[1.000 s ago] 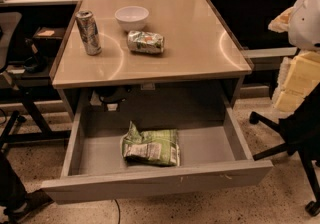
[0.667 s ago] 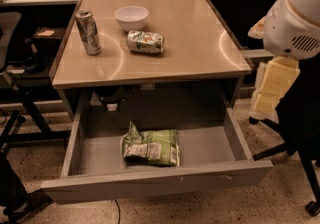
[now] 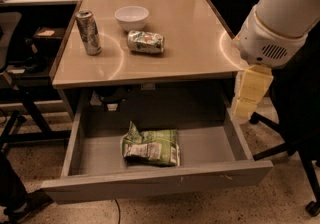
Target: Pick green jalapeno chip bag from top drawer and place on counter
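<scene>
Grey metal frames the whole job. The top drawer (image 3: 150, 184) stands open beneath the beige worktop (image 3: 195, 53), its front panel well forward, so I can look straight down onto its floor.

At the left of the worktop, a tall can (image 3: 88, 32) stands upright near the left edge. Just right of it and further back sits a white bowl (image 3: 131, 17). In front of the bowl a crushed can (image 3: 145, 41) lies on its side. Those three crowd the left half, so I judge the bare right half the sensible landing spot.

Below, the green jalapeno chip bag (image 3: 151, 145) lies flat on the drawer floor, a little left of centre and apart from every wall. It is crumpled, with one corner sticking up at its left. Nothing else shares the drawer, so an approach from above looks unobstructed. The worktop's front edge overhangs only the back of the drawer, behind the bag.

Far right, the gripper (image 3: 245, 110) hangs pale yellow below the white arm housing (image 3: 272, 28). It is outside the drawer's right wall, near the worktop's right front corner and well apart from the bag. I see nothing in it, and I cannot tell how wide it is set.

As I read it, the pick has not begun. The next move calls for swinging left over the drawer before descending.
</scene>
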You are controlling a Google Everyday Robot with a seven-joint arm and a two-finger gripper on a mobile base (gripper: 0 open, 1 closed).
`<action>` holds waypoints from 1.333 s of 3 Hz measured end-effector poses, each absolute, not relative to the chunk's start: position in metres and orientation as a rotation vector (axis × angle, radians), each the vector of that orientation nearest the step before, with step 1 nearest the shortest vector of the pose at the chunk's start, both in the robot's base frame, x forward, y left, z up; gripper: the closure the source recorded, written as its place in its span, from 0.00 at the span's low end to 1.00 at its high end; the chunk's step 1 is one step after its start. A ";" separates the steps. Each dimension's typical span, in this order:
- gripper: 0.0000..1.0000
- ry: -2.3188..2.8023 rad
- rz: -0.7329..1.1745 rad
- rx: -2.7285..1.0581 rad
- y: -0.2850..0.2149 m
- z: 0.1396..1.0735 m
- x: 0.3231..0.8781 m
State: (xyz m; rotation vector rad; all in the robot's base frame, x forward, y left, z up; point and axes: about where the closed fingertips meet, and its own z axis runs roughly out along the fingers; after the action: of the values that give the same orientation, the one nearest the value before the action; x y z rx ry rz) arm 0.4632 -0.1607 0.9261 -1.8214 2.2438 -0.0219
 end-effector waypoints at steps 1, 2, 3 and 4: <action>0.00 2.234 0.057 -1.830 -0.144 0.893 0.461; 0.00 2.210 0.158 -1.824 -0.117 0.851 0.471; 0.00 2.206 0.244 -1.804 -0.097 0.814 0.482; 0.00 2.204 0.245 -1.801 -0.097 0.812 0.484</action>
State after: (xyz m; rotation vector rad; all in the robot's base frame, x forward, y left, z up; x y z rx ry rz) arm 0.4839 -0.0969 0.8123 -1.8009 2.2041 0.2452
